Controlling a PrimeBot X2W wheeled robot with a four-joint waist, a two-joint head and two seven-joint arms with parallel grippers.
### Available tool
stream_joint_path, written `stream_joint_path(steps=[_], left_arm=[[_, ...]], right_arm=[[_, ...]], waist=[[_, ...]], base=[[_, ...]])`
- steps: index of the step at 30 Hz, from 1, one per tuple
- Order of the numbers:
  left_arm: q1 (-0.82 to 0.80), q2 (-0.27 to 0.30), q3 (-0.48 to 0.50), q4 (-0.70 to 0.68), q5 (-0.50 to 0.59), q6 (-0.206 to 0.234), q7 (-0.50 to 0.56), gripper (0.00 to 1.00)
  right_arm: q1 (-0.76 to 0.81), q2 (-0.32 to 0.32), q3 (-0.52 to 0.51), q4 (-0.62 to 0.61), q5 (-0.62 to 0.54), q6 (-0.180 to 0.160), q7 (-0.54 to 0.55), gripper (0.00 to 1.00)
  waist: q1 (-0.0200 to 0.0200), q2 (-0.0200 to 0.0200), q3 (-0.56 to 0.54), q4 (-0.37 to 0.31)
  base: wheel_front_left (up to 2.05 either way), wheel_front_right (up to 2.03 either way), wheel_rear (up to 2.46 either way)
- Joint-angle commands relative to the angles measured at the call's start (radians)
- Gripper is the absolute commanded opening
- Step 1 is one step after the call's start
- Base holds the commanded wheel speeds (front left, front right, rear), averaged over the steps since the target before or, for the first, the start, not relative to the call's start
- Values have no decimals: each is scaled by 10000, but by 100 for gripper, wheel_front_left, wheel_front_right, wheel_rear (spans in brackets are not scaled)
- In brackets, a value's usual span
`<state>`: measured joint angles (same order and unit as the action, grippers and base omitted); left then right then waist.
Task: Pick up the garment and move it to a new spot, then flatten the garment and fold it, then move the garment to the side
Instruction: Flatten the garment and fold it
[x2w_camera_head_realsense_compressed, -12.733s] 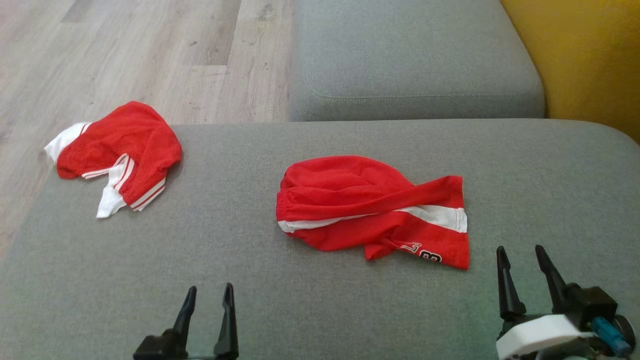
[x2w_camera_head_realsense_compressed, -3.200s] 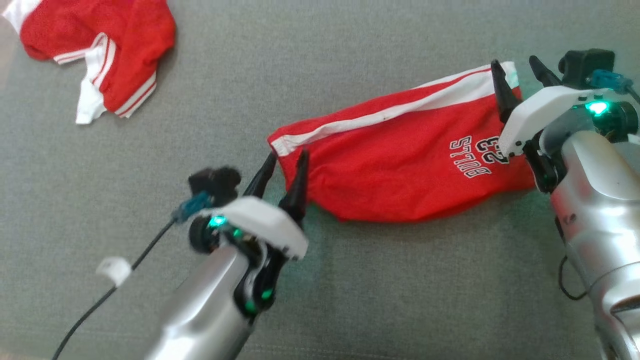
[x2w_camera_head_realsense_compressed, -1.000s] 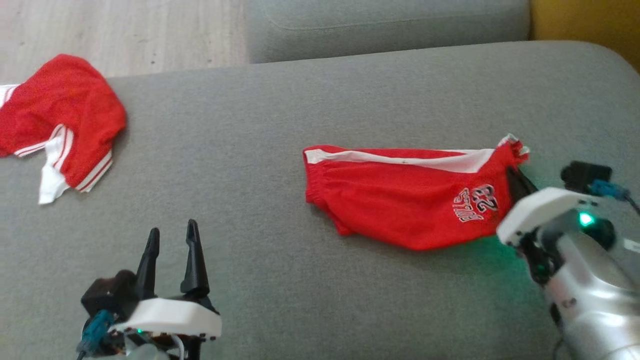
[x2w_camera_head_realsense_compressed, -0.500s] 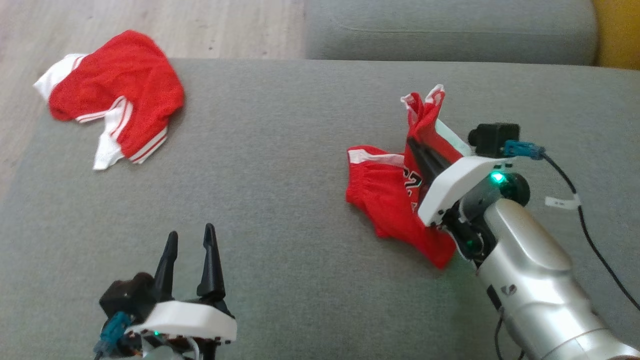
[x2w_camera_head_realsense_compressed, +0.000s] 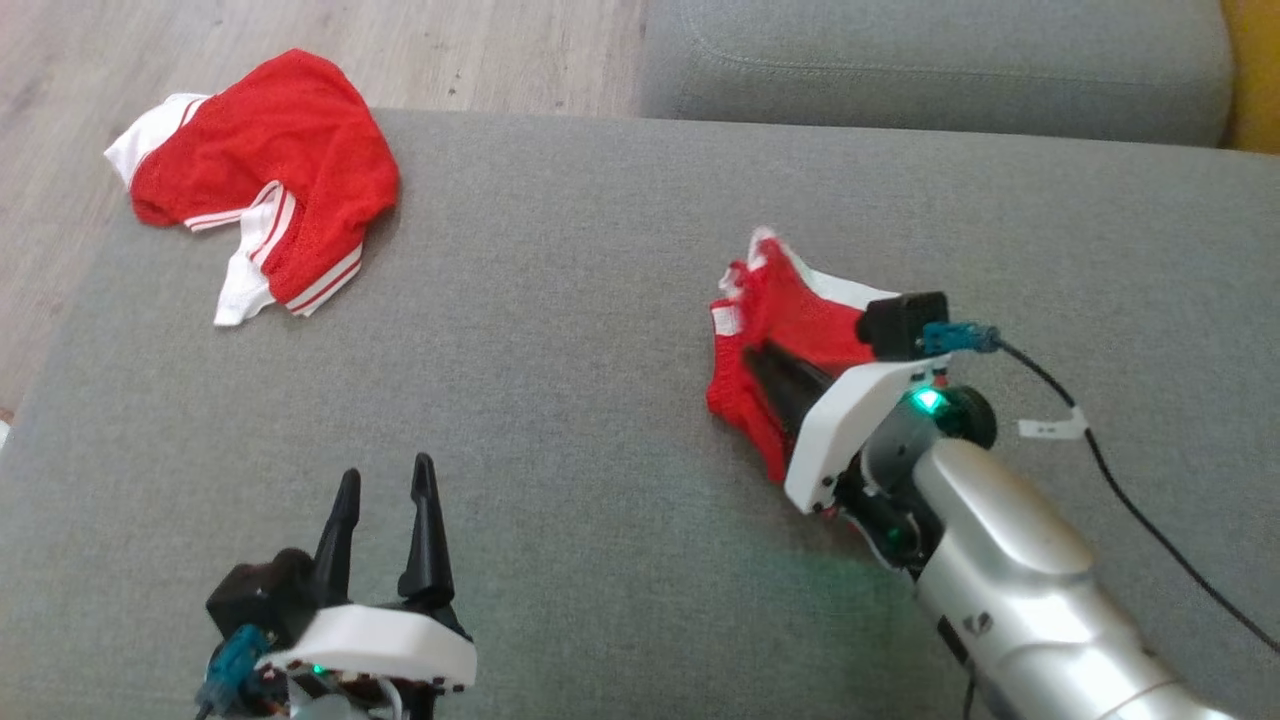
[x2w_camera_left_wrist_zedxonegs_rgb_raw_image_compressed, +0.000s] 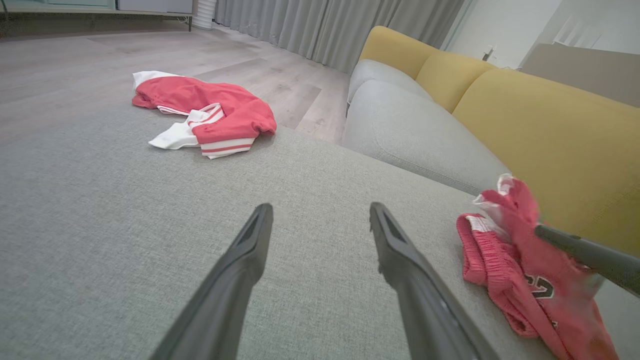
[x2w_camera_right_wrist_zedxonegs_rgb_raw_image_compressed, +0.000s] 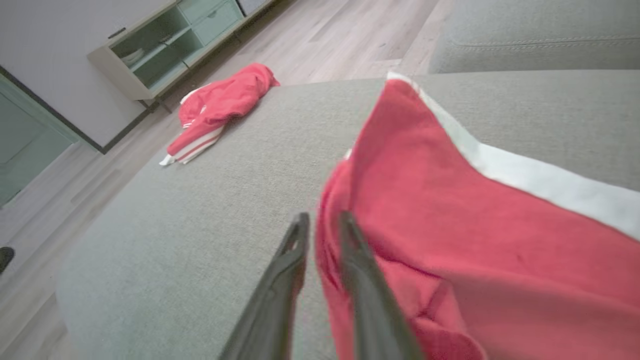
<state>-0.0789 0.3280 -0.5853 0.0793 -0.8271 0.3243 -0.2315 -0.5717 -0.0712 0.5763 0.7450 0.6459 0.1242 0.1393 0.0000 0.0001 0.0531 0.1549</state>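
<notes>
Your left gripper (x2w_camera_head_realsense_compressed: 386, 470) has its fingers wide apart with nothing between them, hovering low over the bare gray sofa seat (x2w_camera_head_realsense_compressed: 600, 350); its own wrist view makes that gap plain.

Your right gripper (x2w_camera_right_wrist_zedxonegs_rgb_raw_image_compressed: 323, 217) is harder to read. Its wrist view shows the two fingers close together with a thin slit between them and the red shorts (x2w_camera_right_wrist_zedxonegs_rgb_raw_image_compressed: 475, 225) lying against the right-hand finger, but the view is blurred, so you cannot tell whether cloth is pinched. From the head camera the fingers show on top of the shorts (x2w_camera_head_realsense_compressed: 800, 310), which lie bunched beneath and beyond them.

The left wrist view adds what the others lack: a dark finger pokes into the raised part of the shorts (x2w_camera_left_wrist_zedxonegs_rgb_raw_image_compressed: 525, 260), while the waistband end and the printed number lie on the seat. It also shows the yellow backrest (x2w_camera_left_wrist_zedxonegs_rgb_raw_image_compressed: 550, 125) behind.

The shorts sit right of the seat's middle. A second red-and-white garment (x2w_camera_head_realsense_compressed: 270, 190) lies crumpled at the seat's far left corner, well apart. The right wrist view shows a low cabinet (x2w_camera_right_wrist_zedxonegs_rgb_raw_image_compressed: 160, 55) beyond it.
</notes>
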Motion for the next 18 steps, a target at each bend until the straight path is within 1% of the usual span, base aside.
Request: stream_joint_path(steps=[1, 4, 8, 11, 18], left_arm=[[-582, 56, 285, -245, 95, -65, -121, 100], [-552, 46, 227, -203, 99, -76, -103, 100], [-481, 3, 109, -233, 120, -52, -66, 100], [-432, -34, 19, -242, 124, -65, -49, 100], [-399, -98, -119, -245, 136, -80, -26, 100]], right_arm=[[-36, 207, 253, -436, 143, 65, -167, 100], [-3, 208, 484, -628, 331, 65, -336, 100], [24, 208, 380, -789, 398, 65, -686, 100], [45, 191, -14, -777, 184, 65, -1017, 100], [211, -229, -1174, -666, -486, 65, -1632, 100]], waist=[[0, -1, -47, -61], [0, -1, -137, -172], [0, -1, -254, -310], [0, -1, -311, -400], [0, -1, -322, -498]], base=[[0, 0, 0], [0, 0, 0], [0, 0, 0], [0, 0, 0], [0, 0, 0]])
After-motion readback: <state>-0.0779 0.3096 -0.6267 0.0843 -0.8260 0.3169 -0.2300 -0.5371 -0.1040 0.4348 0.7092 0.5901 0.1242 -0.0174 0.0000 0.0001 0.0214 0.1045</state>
